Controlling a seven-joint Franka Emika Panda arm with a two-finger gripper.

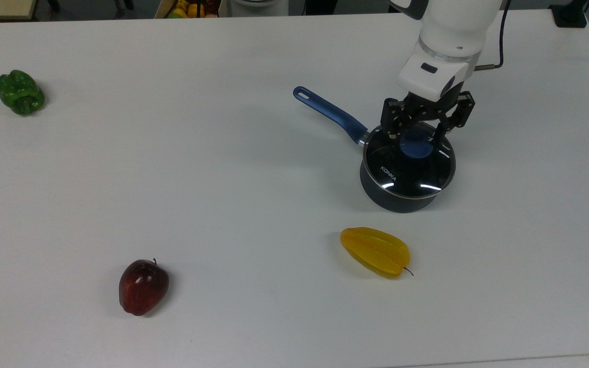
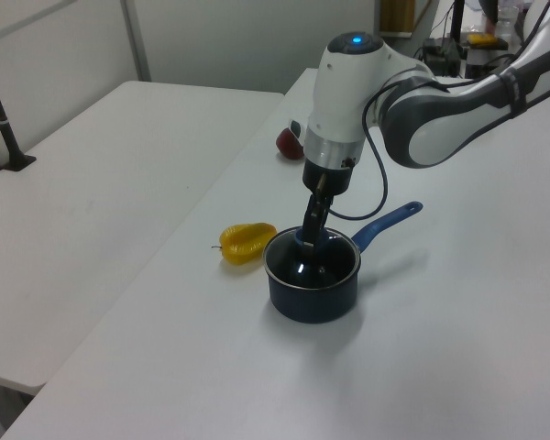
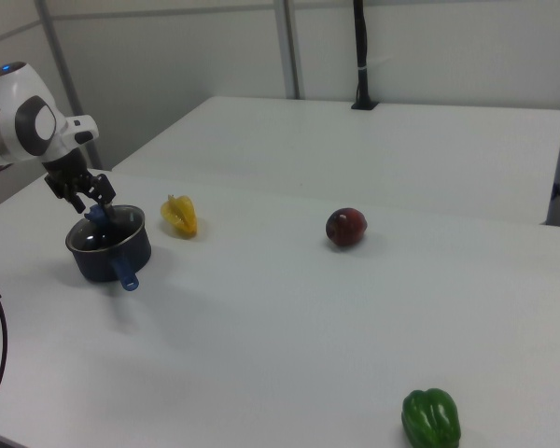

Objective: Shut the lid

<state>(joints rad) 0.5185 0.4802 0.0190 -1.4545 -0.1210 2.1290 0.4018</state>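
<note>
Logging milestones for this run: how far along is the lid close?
Done: the lid sits level on the saucepan, its rim matching the pot's all round. In hand: the gripper is open just above the blue knob, fingers apart on either side, not clamping it. Left: probably only backing the arm clear.

A broad white rectangular table (image 1: 172,168) is filling the foreground while a second matching white table (image 3: 420,140) (carrying a black upright post (image 3: 361,56) at its far edge) is standing beside pale grey panelled walls (image 3: 196,47).
</note>
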